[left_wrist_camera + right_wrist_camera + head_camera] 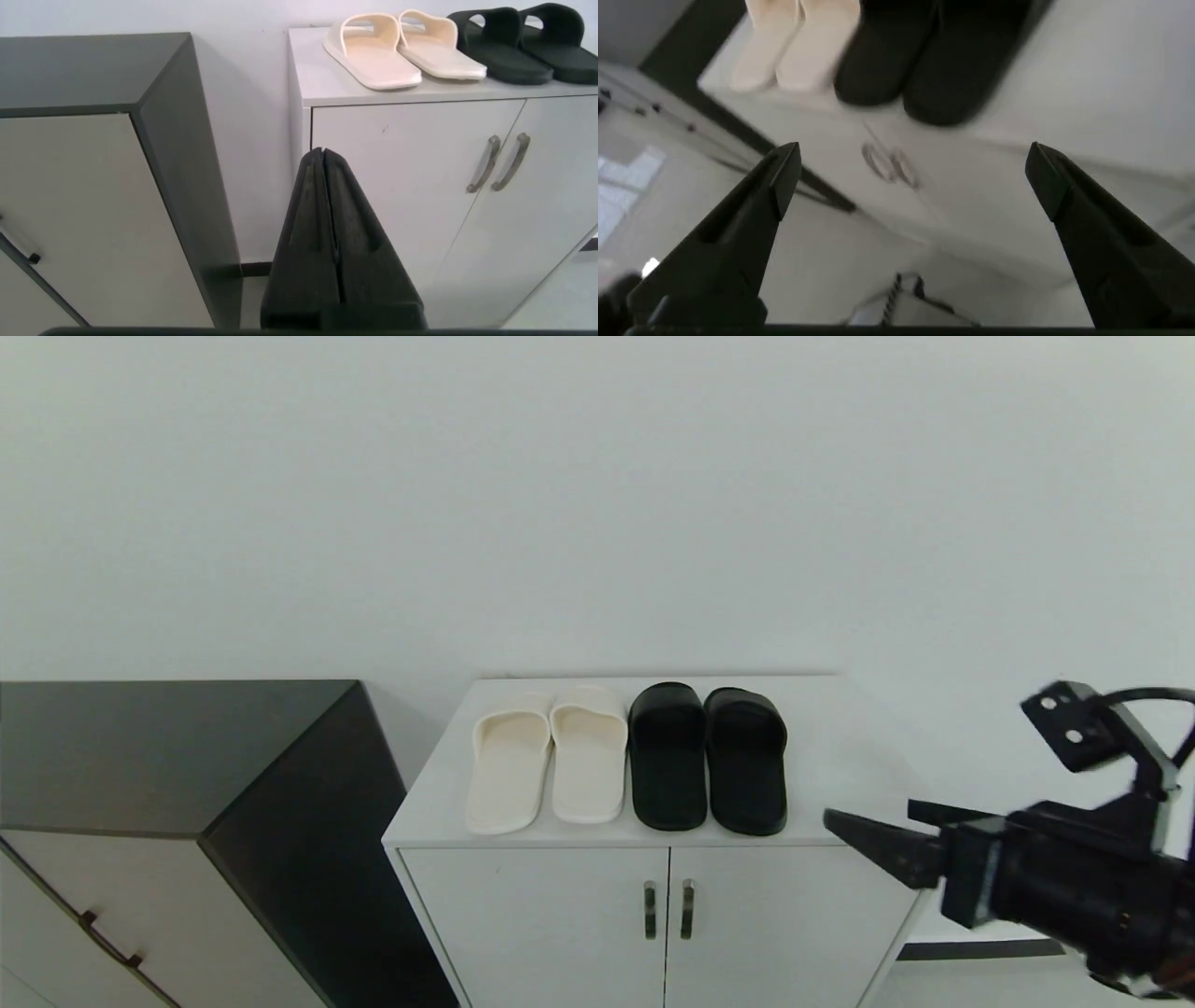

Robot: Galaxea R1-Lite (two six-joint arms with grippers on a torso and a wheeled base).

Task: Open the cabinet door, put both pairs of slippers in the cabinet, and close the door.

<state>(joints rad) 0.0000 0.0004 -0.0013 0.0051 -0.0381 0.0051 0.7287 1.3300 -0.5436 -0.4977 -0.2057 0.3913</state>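
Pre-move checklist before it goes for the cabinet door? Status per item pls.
1. Way into the cabinet doors open for loading: not ok, both shut.
2. Access to the handles: ok, both exposed at the centre seam.
3. Is the right gripper ready to take a handle: ok, fingers spread, off to the right, short of the handles.
4. Is the left gripper ready to grasp: not ok, fingers shut.
5. Both pairs on top: ok, cream slippers left, black slippers right, side by side.
6. Room inside: cannot tell.
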